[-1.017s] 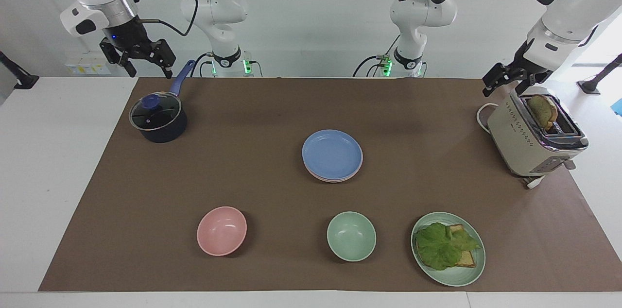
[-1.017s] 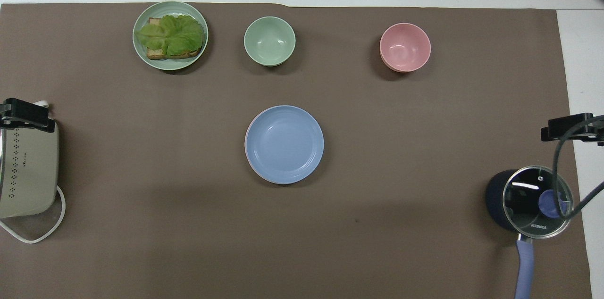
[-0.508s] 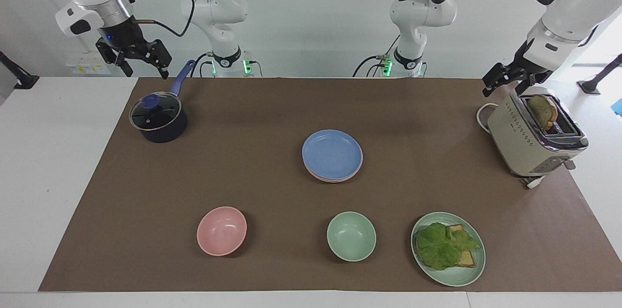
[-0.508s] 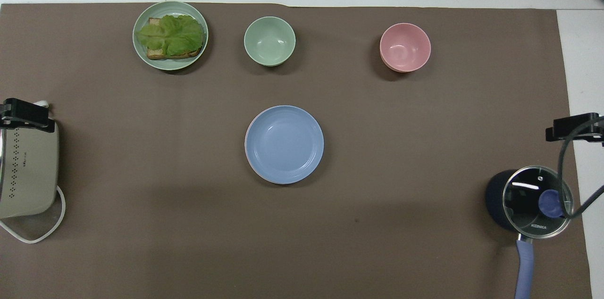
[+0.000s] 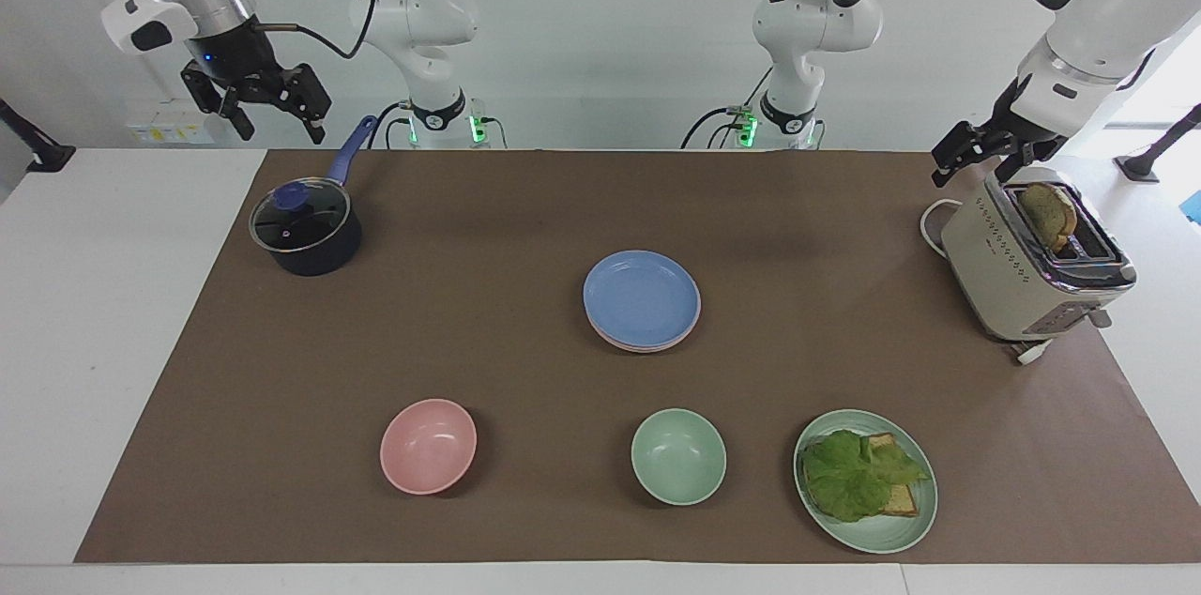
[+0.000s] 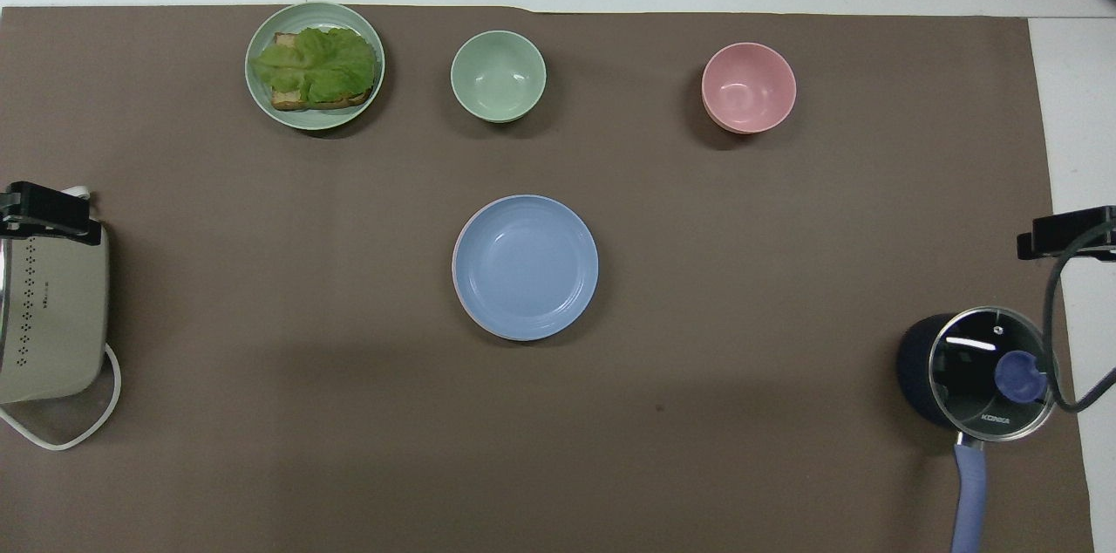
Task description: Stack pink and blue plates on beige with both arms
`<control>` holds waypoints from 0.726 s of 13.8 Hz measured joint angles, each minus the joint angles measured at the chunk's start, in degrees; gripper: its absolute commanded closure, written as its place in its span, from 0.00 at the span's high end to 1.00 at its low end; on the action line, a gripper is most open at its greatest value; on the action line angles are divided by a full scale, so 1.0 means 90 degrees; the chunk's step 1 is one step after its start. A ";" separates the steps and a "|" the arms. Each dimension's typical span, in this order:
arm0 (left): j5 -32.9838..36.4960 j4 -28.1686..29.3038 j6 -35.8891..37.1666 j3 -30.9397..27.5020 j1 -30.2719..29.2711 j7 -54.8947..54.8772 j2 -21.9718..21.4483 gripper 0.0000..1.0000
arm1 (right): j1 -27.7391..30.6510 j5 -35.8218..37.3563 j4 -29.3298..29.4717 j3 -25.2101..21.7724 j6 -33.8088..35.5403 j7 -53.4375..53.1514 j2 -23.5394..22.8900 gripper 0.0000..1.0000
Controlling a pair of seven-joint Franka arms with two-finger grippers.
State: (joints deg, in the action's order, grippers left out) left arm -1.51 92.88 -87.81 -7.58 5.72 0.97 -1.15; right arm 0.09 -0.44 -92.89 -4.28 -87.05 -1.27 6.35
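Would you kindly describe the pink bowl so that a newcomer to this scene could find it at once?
Start from the brown paper mat covering the table and look along its edge farthest from the robots, where three dishes sit in a row. The small, deep, matte pink bowl is the one toward the right arm's end, beside the pale green bowl. It is the row's only pink dish.

"KONKA" on pot lid (image 6: 993,372)

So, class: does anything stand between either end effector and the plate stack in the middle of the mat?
Nothing visible does. The blue plate tops the stack on open mat; the pot and toaster sit at the table's ends.
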 measured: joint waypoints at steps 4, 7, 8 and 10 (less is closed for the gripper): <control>0.0000 0.0000 0.0000 0.0000 0.0000 0.0000 0.0000 1.00 | 0.0032 0.0000 -0.0013 -0.0039 0.0014 0.0479 -0.0018 1.00; 0.0000 0.0000 0.0000 0.0000 0.0000 0.0000 0.0000 1.00 | 0.0032 0.0000 -0.0051 -0.0040 0.0015 0.0483 -0.0015 1.00; 0.0000 0.0000 0.0000 0.0000 0.0000 0.0000 0.0000 1.00 | 0.0032 0.0000 -0.0067 -0.0040 0.0015 0.0483 -0.0011 1.00; 0.0000 0.0000 0.0000 0.0000 0.0000 0.0000 0.0000 1.00 | 0.0032 0.0000 -0.0078 -0.0041 0.0015 0.0479 -0.0005 1.00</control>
State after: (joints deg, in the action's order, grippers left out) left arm -1.51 92.88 -87.81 -7.58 5.72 0.97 -1.15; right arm 0.38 -0.44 -93.59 -4.65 -86.91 3.04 6.30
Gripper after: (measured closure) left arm 0.000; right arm 0.000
